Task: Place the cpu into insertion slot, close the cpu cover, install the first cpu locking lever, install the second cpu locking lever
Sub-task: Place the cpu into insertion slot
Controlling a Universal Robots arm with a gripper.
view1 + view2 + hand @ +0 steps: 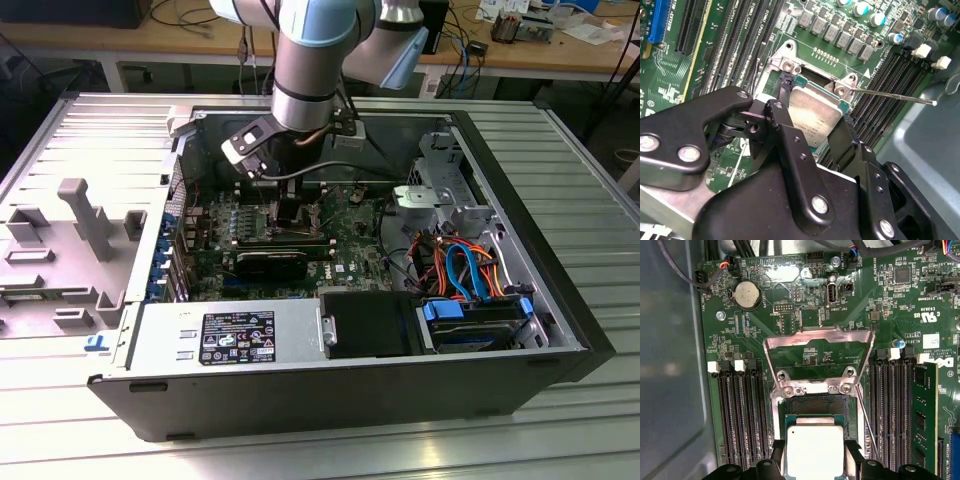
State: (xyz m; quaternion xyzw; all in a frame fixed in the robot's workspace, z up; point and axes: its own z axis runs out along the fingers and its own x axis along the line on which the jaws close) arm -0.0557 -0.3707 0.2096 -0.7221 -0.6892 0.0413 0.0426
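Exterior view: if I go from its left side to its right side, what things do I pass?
Grey plastic piece → green circuit board → orange and blue cables → ribbed metal surface.

The arm (305, 70) is a stout cylinder of brushed silver-grey metal, with rounded pale-blue caps (398, 52) over its joints and a thin dark seam ringing its lower part. At the wrist sits a small silver-grey bracket (248, 143) with a dark face. A thin grey cable (300, 172) curves beneath it, near a short copper-coloured lead (318, 135). In the second wrist view the gripper (812, 117) is matt black throughout. It is made of broad flat link plates (675, 135) with rounded corners, hinged one over another and pinned with bright silver round-headed screws (819, 203). Its fingers (785, 95) are slim black bars that narrow toward the tips.
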